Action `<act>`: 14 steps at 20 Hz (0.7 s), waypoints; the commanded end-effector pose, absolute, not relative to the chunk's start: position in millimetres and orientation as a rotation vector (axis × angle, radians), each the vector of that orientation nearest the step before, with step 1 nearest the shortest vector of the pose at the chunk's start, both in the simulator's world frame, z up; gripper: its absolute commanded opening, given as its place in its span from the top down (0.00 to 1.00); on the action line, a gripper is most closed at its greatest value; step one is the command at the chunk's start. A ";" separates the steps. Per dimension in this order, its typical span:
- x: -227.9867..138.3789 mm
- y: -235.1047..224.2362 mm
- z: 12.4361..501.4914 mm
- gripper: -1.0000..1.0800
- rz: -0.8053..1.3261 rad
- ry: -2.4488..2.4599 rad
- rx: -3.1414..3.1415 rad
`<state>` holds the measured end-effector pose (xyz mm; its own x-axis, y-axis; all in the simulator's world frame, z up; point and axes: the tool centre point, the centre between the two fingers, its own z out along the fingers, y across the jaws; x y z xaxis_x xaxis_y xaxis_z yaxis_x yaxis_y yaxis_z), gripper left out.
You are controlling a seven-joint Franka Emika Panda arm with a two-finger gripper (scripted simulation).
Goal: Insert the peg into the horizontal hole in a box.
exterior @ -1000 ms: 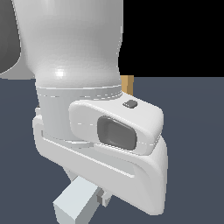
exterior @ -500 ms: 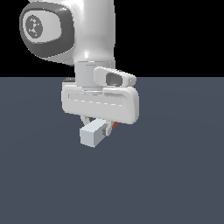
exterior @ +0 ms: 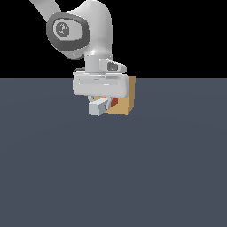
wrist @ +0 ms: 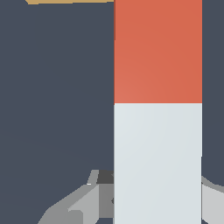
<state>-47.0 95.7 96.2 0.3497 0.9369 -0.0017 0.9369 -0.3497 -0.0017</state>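
Observation:
My gripper [exterior: 103, 101] is shut on the peg, a square bar held level above the floor. Its white half [exterior: 97, 107] sticks out toward the camera in the exterior view, and its red-orange half [exterior: 114, 102] points at the tan box [exterior: 126, 105] right behind it. My hand hides the upper part of the box face, and the hole is hidden behind the peg and hand. In the wrist view the peg [wrist: 157, 109] runs lengthwise between my fingers [wrist: 89, 201], red half toward a thin strip of the box [wrist: 70, 1] at the frame's edge.
The dark grey floor [exterior: 111, 177] spreads flat around the box. The arm's white links [exterior: 84, 26] rise above the hand. Nothing else stands in view.
The arm has carried the peg away from the camera, shrinking in the exterior view. The box now shows just behind the hand and the peg's red end.

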 end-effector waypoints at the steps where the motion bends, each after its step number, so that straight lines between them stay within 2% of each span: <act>1: -48.4 117.8 103.1 1.00 0.001 -1.803 -2.574; 7: -50.5 146.3 110.2 1.00 0.000 -1.821 -2.561; 14: -51.2 148.1 109.3 1.00 0.004 -1.823 -2.558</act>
